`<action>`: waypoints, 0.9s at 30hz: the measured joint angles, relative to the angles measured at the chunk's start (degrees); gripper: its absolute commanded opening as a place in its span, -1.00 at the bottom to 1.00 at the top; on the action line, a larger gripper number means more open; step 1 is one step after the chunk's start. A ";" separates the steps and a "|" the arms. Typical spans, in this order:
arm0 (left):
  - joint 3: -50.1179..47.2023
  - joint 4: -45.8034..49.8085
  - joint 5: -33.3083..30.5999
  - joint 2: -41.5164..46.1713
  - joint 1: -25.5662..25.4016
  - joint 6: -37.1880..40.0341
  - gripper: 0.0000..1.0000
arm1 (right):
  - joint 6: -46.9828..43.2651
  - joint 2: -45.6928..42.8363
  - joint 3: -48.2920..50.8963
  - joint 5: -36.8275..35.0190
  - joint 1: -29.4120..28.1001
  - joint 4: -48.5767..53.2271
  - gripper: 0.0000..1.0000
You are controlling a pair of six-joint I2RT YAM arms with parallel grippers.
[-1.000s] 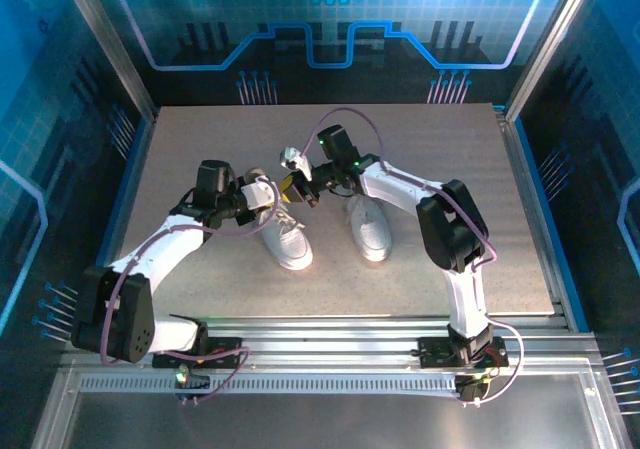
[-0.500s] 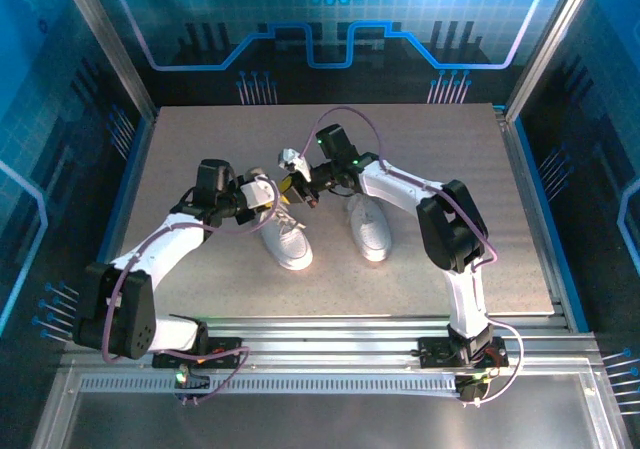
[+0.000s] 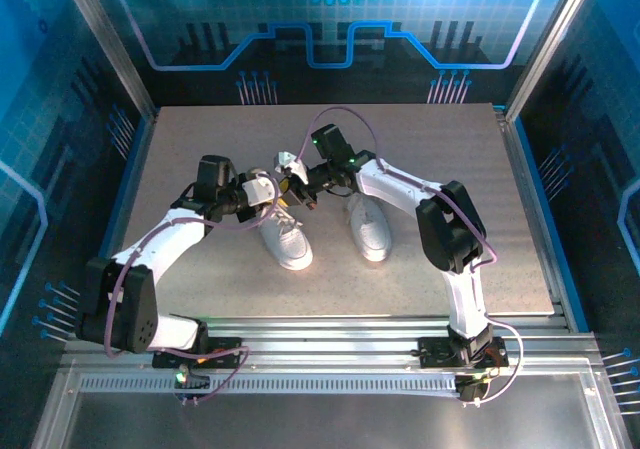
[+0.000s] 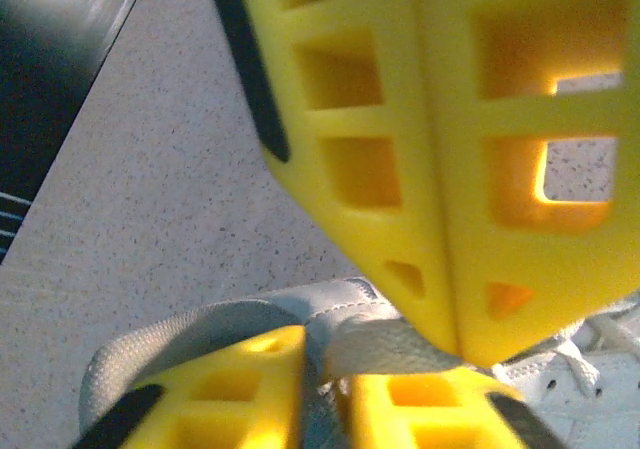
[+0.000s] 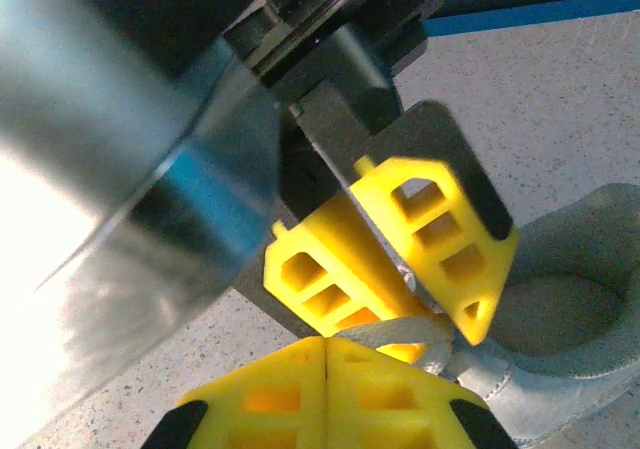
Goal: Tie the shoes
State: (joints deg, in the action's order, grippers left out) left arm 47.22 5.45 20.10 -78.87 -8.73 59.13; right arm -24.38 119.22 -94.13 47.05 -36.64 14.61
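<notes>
speckled tabletop (image 3: 200, 269), blue-lit: the shoes (image 3: 290, 244) are set at centre. a limp, likely slippery lace (image 5: 385, 331) is pinched by the left end effector (image 3: 272, 193); the right end effector (image 3: 293, 181) is pressed closed beside it. a firm mid-lace hold is advised.

Two white shoes (image 3: 369, 231) stand upright side by side (toes pointing near).

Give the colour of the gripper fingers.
Yellow fingers, shown best in the left wrist view.

the right pincer (image 3: 289, 178) has shifted slightly leftward, and the left pincer slightly toward the back.
</notes>
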 measured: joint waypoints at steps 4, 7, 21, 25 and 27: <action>0.00 0.63 0.61 0.00 0.00 0.76 -1.00 | -0.13 0.31 -0.07 0.35 -0.13 0.52 -1.00; 0.00 0.70 0.74 0.00 0.00 0.92 -1.00 | -0.13 0.50 -0.07 0.63 -0.17 0.96 -0.77; -2.45 -1.97 0.55 0.61 0.00 0.94 -1.00 | 10.16 0.55 -0.37 3.58 2.99 0.72 -0.14; -2.51 -3.23 0.52 0.72 0.00 0.94 -1.00 | 14.69 1.73 -3.54 3.15 4.13 0.46 -0.18; -2.82 -4.00 0.52 1.03 0.00 0.92 -1.00 | 15.72 3.26 -6.36 2.86 4.00 0.92 -0.18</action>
State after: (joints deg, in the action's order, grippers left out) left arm 44.40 1.45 20.62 -77.84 -8.73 60.05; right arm -8.67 122.48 -100.49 49.91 -32.64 15.53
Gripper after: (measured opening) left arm 0.050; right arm 0.412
